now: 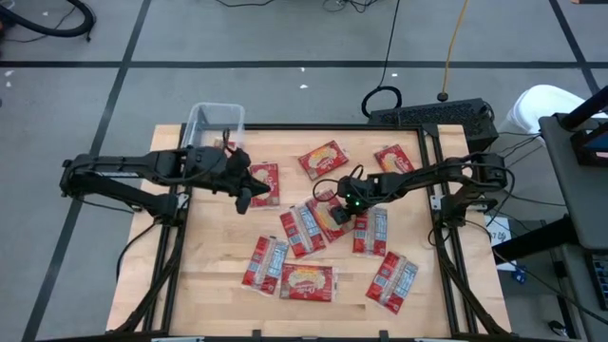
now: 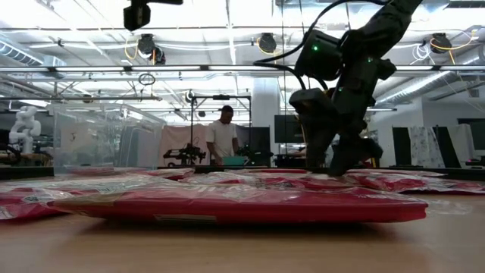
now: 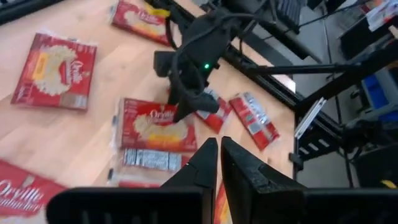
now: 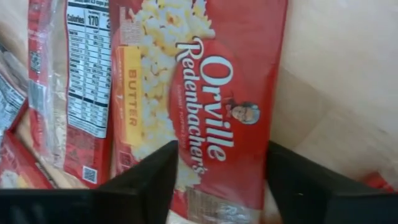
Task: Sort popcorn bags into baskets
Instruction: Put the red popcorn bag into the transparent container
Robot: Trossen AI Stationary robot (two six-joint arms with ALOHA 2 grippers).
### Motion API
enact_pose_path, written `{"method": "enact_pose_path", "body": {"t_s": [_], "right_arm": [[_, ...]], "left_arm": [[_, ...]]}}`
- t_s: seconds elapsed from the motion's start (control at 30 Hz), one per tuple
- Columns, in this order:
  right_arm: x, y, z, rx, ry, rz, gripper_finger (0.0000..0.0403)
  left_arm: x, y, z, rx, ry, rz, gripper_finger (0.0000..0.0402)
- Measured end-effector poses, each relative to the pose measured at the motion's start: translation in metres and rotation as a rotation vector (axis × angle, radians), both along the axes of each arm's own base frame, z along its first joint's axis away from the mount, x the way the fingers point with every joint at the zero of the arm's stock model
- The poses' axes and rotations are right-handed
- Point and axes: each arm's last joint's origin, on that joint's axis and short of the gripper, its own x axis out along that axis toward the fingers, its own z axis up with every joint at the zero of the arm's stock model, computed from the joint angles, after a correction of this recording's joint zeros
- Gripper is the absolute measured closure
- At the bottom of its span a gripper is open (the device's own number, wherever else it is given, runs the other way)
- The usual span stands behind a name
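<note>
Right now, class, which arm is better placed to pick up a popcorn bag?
Right: its gripper straddles a popcorn bag mid-table, fingers either side. The left gripper is shut, hovering above the table.

A pale wooden surface [image 1: 214,285] is framed by black metal rails and is set on a grey floor [image 1: 266,38] marked with dark tape lines. Black cables [image 1: 389,57] and a yellow cable [image 1: 456,47] are trailed across the floor beyond the far edge of the surface, where a black keyboard-like unit [image 1: 432,116] is laid near the far right corner. Past the far edge, a bright hall is seen, with ceiling lamps [image 2: 267,42], overhead rails and a white pillar [image 2: 265,102]. A person in a white shirt [image 2: 223,136] is seen standing at a bench.
</note>
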Motion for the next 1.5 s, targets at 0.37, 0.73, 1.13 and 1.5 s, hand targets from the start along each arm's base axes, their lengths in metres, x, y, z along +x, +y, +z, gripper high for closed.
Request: {"method": "enact_pose_path", "body": {"t_s": [0.37,0.73,1.13,1.5], "right_arm": [[0.011,-0.007,0.004,0.053,-0.161,0.022,0.0388],[0.012,-0.011,0.047,0.059,-0.373,-0.016,0.04],[-0.021,-0.001,0.113,-0.057,-0.413,-0.028,0.0402],[-0.019,0.01,0.195,-0.299,-0.349,0.184,0.0402]], "left_arm": [[0.03,0.0,-0.026,0.025,0.095,-0.015,0.0376],[0.041,0.001,-0.038,-0.018,0.149,0.059,0.0376],[0.045,0.013,-0.031,-0.053,0.07,0.069,0.0247],[0.043,0.047,0.027,0.03,-0.069,0.126,0.0163]]}}
